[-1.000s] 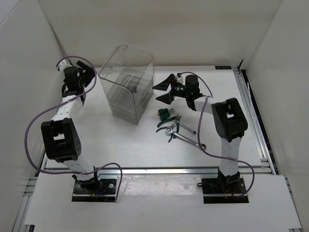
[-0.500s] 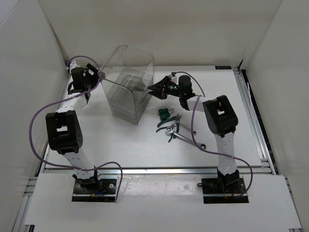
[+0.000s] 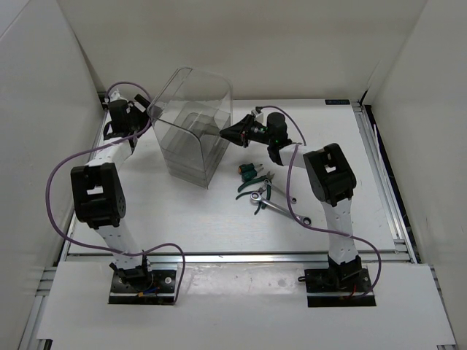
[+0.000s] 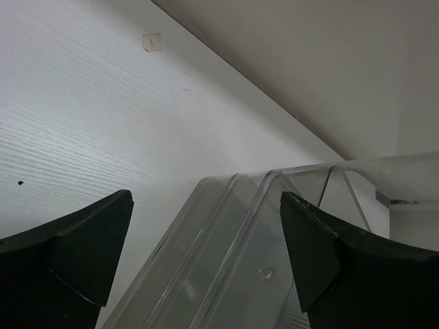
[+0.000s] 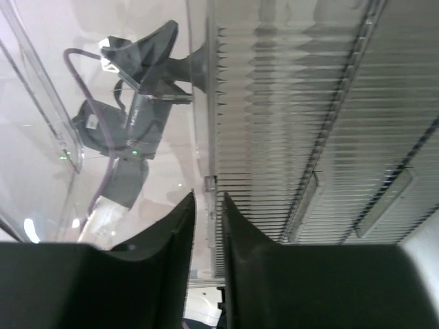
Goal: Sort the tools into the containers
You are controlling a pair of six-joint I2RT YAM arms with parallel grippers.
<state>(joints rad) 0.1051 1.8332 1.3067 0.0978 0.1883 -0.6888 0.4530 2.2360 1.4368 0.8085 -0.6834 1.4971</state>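
Note:
The clear cabinet (image 3: 191,124) with its stacked drawers stands at the table's middle back. My right gripper (image 3: 223,135) is at its right front corner. In the right wrist view my right gripper (image 5: 209,199) has its jaws drawn nearly together astride the cabinet's thin clear front edge (image 5: 209,137), beside the ribbed drawer fronts (image 5: 309,103). My left gripper (image 3: 140,111) stands wide open at the shell's upper left, with the clear shell (image 4: 260,274) between its fingers and touching neither. A green screwdriver (image 3: 249,172), green-handled pliers (image 3: 257,187) and two silver wrenches (image 3: 283,211) lie on the table right of the cabinet.
White walls close in the table on the left, back and right. A metal rail (image 3: 376,168) runs along the right edge. Purple cables (image 3: 55,182) loop beside both arms. The tools lie under my right forearm (image 3: 328,179).
My right gripper moved left to the cabinet's front corner and closed from wide open to nearly together on its edge. My left gripper shifted right, up against the shell, staying open.

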